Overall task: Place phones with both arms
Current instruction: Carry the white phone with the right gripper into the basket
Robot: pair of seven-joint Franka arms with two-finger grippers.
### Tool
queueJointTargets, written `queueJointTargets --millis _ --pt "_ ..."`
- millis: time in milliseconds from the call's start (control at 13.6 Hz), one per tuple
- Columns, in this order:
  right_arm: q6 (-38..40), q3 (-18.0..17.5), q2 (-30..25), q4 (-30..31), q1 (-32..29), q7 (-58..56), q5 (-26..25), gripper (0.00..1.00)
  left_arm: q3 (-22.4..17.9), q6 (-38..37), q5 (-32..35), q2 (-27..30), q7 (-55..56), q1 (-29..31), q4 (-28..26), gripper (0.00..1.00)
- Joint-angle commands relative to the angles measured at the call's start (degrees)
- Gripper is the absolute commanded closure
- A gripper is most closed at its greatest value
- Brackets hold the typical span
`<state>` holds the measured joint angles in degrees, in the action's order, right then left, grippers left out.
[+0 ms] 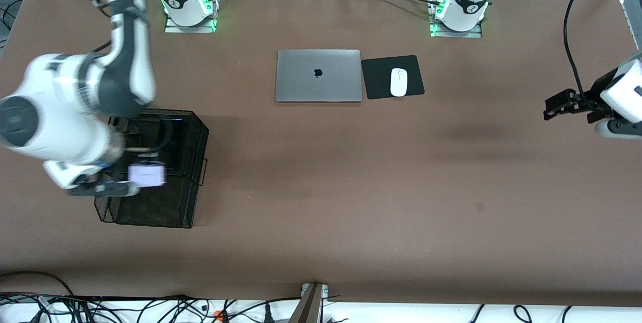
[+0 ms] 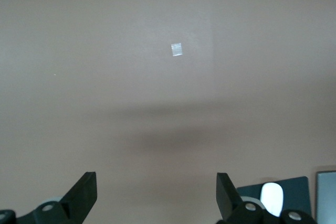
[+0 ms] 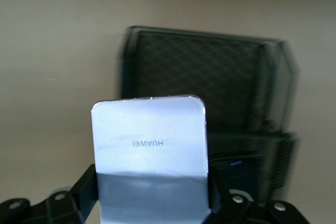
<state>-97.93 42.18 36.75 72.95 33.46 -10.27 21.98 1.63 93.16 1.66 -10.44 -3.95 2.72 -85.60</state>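
Cables [image 1: 150,308] lie along the near edge of the brown table [image 1: 321,222]. The right gripper [image 1: 108,187] pinches the lilac phone [image 1: 147,174] over the mesh basket [image 1: 155,207] at the right arm's end. Farther, near the middle, lie a laptop [image 1: 318,75] and a mouse [image 1: 398,82] on its pad [image 1: 392,76]. The left gripper [image 1: 554,106] hangs with fingers [image 2: 84,195] spread above the table's edge at the left arm's end.

lilac-white flip phone [image 3: 149,150]: finely grained, matte | basket [image 1: 165,202]: black wire mesh
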Motion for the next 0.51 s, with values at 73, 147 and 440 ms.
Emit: queueJointTargets --millis 73,147,440 --pt "-4.3 -3.4 8.4 -7.6 -8.0 -8.8 1.6 1.0 0.9 -1.0 1.2 -1.0 0.2 0.0 2.9 0.0" --pt "-6.2 -6.4 9.4 -7.6 -10.7 -9.1 2.0 1.0 0.9 -1.0 1.5 -1.1 0.3 -0.6 3.2 0.0" --pt "-12.6 -15.0 14.5 -8.6 -16.1 -10.0 2.0 1.0 1.7 -1.7 1.0 -0.5 0.4 -0.6 3.2 0.0"
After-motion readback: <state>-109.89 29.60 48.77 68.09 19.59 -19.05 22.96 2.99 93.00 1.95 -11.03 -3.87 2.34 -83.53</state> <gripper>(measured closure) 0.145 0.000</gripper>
